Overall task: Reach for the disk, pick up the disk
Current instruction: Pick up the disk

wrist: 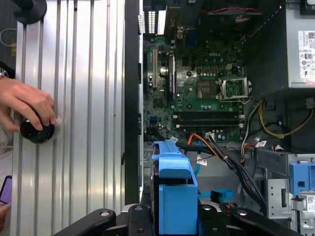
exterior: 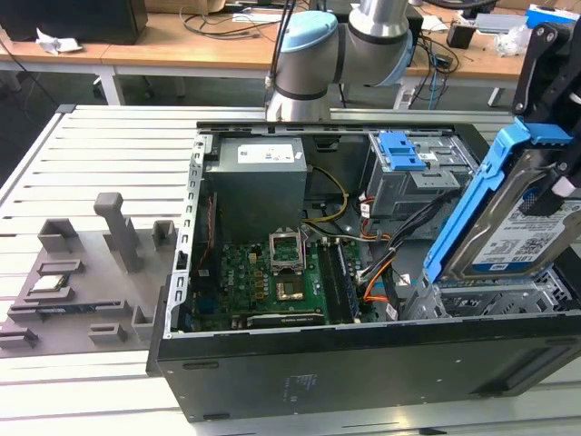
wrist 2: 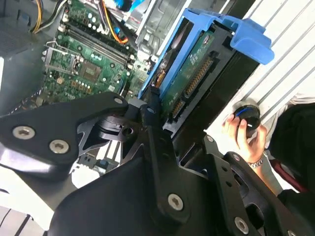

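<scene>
Silver disk [exterior: 531, 238] in blue bracket (labelled), tilted on edge above the case.

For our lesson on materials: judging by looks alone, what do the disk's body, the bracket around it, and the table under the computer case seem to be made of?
The disk: its body looks like bare silver metal with a dull sheen, under a blue-and-white paper-like label. The bracket: probably moulded plastic, uniformly bright blue, smooth, with rounded edges. The table: likely aluminium, pale grey and matte, with long straight slots like extruded profile.
</scene>
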Robot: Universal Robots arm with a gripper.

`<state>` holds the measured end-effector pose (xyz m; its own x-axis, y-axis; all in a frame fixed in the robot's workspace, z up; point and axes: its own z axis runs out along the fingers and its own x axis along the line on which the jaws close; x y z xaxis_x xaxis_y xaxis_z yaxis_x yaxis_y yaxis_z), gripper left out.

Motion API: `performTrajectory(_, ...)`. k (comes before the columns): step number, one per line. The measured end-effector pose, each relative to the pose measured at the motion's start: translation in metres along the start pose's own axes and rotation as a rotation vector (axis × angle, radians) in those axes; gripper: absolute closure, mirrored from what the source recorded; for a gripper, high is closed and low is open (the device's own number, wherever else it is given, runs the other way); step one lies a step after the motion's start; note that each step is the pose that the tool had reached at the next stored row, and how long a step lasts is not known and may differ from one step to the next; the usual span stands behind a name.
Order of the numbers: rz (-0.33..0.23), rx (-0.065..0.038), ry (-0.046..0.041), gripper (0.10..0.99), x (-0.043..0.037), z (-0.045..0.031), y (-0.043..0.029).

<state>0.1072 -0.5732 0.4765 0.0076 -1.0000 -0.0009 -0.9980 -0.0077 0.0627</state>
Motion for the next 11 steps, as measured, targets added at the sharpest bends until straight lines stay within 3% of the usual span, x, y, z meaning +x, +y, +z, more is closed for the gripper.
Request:
performTrajectory(4, 0.000, -0.002, 0.0002, 0.725, -0.0005, 0.0056, -0.0096)
performTrajectory(5, 0.000, -0.003, 0.0001, 0.725, -0.0007, 0.0106, -0.0148)
performTrajectory(9, 0.000, -0.006, 0.0001, 0.725, -0.0033, 0.0175, -0.0194)
performTrajectory(11, 0.000, -0.006, 0.0002, 0.725, -0.0076, 0.0183, -0.0252)
